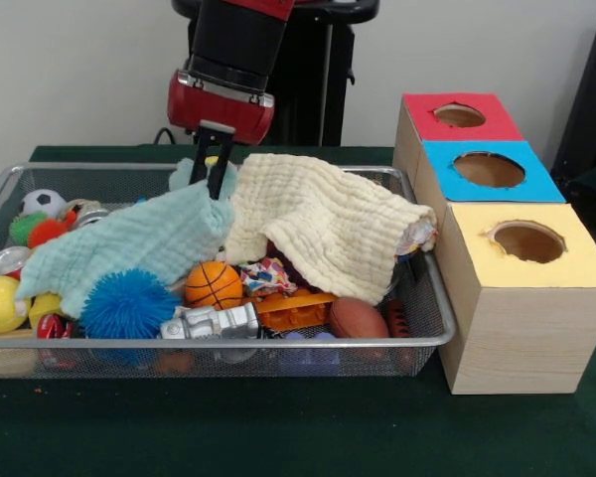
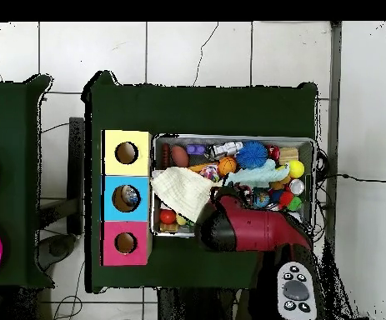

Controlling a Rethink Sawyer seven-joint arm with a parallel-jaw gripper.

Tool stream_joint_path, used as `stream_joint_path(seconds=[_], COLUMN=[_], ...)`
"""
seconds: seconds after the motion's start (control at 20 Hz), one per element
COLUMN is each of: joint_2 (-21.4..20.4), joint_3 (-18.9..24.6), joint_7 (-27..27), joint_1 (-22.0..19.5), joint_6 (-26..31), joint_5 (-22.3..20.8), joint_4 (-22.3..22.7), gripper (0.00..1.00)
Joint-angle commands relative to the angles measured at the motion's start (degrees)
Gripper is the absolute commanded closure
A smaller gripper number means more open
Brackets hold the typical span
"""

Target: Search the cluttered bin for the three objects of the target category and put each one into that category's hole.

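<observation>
My bin (image 1: pixel 417 343) is fine silvery wire mesh. Two crinkled cloths lie over it, cream (image 1: pixel 328 224) and pale blue (image 1: pixel 129 243), both matt. The blue ball (image 1: pixel 129 303) looks spiky and rubbery, the basketball (image 1: pixel 214 285) pebbled. The boxes (image 1: pixel 521 328) are pale wood with matt painted tops. The table (image 1: pixel 278 427) wears dark green felt.

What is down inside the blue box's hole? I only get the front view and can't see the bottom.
Observer: From overhead, a small object lies inside the hole of the blue-topped wooden box. I cannot tell what it is.
Operator: Is anything hiding behind the cream waffle cloth?
Observer: Yes. A round red toy sits in a corner of the wire mesh bin, next to that cloth, on the robot's side.
</observation>
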Motion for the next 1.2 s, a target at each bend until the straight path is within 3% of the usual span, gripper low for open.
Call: stream_joint_path(seconds=[0.05,0.3,0.4,1.2], joint_2=[1.9,4.9,5.6,5.2], joint_3=[7.2,13.5,14.2,7.8], joint_7=[9.1,9.5,10.4,17.6], joint_1=[-1.7,-5.8,-5.9,4.4], joint_6=[5.0,2.3,0.5,-2.2], joint_5=[4.8,7.0,7.4,17.4], joint_4=[2.5,6.3,7.3,11.9], gripper=[1.0,1.0,1.0,1.0])
